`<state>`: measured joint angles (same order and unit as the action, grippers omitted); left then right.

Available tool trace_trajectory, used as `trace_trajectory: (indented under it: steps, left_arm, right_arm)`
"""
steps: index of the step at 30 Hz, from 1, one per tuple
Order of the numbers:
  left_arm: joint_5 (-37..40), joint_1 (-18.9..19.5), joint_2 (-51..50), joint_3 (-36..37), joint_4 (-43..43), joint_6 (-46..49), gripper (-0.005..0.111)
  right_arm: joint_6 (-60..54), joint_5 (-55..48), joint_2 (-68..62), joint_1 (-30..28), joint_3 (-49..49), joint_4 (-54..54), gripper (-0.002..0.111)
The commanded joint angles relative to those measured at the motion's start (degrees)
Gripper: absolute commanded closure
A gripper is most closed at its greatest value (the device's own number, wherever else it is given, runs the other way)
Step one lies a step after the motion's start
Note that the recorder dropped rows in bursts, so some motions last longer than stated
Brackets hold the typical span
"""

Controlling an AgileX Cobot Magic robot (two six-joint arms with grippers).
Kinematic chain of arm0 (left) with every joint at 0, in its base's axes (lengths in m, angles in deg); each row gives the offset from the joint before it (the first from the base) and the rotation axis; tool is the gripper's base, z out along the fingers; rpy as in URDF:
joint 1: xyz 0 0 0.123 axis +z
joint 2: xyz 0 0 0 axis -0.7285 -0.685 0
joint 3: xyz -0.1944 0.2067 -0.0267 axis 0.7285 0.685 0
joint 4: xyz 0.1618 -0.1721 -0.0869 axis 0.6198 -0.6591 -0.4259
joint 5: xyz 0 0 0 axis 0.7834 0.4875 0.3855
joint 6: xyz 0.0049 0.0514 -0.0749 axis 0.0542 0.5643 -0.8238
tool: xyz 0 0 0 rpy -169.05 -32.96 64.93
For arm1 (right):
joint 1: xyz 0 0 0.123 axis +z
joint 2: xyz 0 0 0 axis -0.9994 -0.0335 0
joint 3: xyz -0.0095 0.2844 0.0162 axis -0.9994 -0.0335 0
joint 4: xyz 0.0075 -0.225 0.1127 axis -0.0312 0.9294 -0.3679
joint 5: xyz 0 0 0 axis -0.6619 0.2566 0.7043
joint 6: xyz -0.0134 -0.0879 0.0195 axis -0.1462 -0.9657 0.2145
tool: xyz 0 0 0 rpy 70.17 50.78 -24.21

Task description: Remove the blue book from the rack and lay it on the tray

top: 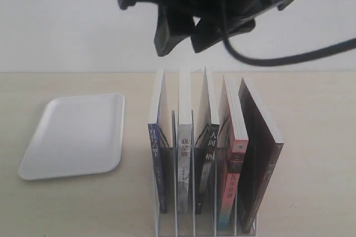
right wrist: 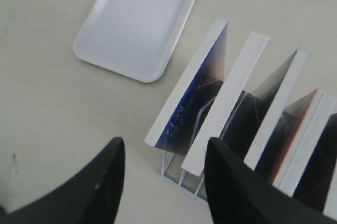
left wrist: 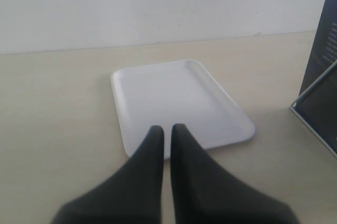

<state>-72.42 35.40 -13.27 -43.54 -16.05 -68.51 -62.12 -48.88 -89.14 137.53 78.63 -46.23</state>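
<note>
The blue book (top: 157,159) stands upright in the leftmost slot of the white wire rack (top: 174,215), its dark blue spine facing the camera. The white tray (top: 75,137) lies flat to the left of the rack with nothing on it. My right gripper (top: 183,42) hangs open above and in front of the near end of the books, touching none of them. In the right wrist view, the open right gripper (right wrist: 164,145) frames the blue book (right wrist: 197,98), and the tray (right wrist: 139,21) lies beyond. My left gripper (left wrist: 166,128) is shut and holds nothing, just in front of the tray (left wrist: 174,98).
To the right of the blue book, the rack holds a white-spined book (top: 184,153), a black-spined book (top: 207,153), a red-spined book (top: 233,159) and a dark-covered book (top: 261,153). A white wall (top: 67,20) rises behind the pale table (top: 311,109).
</note>
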Motion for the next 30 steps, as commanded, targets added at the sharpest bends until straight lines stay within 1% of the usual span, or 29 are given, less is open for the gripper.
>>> trace_trajectory:
  steps: [1,13,21,30]
  left_arm:
    - [-0.1,0.2,0.1,0.2,-0.2,0.2,0.103]
    - [-0.1,0.2,0.1,0.2,-0.2,0.2,0.103]
    - [-0.1,0.2,0.1,0.2,-0.2,0.2,0.103]
    - [-0.1,0.2,0.1,0.2,-0.2,0.2,0.103]
  right_arm:
    - [1.5,1.0,-5.0,1.1,0.4,0.9,0.062]
    - [3.9,3.6,-14.9,1.0,6.0,0.9,0.062]
    - [9.3,5.0,-17.9,1.0,6.1,9.6,0.062]
    - [11.0,7.9,-20.6,1.0,6.0,10.9,0.062]
